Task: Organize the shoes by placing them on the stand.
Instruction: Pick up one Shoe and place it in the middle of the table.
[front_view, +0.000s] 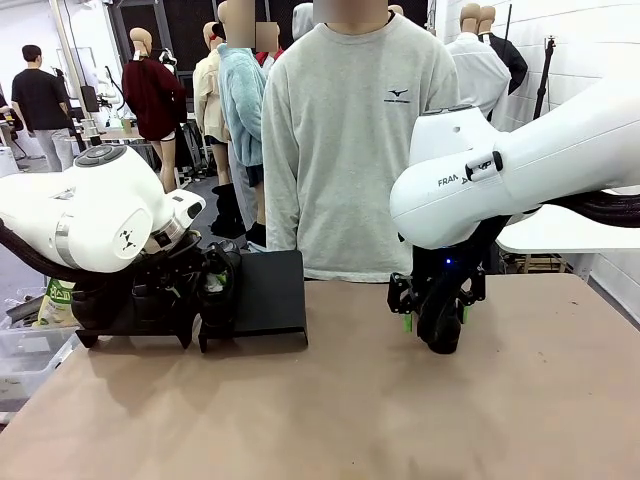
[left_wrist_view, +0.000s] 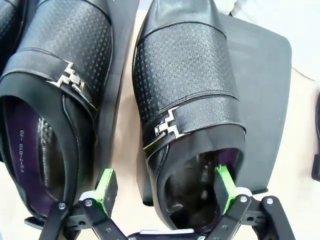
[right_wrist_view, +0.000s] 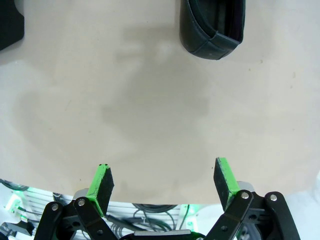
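- My left jaws (left_wrist_view: 164, 187) stand wide open astride the heel of a glossy black buckled leather shoe (left_wrist_view: 187, 107) on the black stand (left_wrist_view: 262, 100), not gripping.
- My right jaws (right_wrist_view: 164, 182) gape wide, empty, above the tan bench (right_wrist_view: 150, 100).

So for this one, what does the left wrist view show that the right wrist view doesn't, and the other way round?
Left wrist view: two black shoes with textured uppers and metal buckles. The right-hand shoe sits on a black stand, its heel opening between the open left gripper's green pads; the left-hand shoe lies beside it.

Right wrist view: the open right gripper over bare table, nothing between its pads, with one dark shoe end farther off at the top edge.

Both: open jaws with green pads, the tan tabletop, and black footwear.
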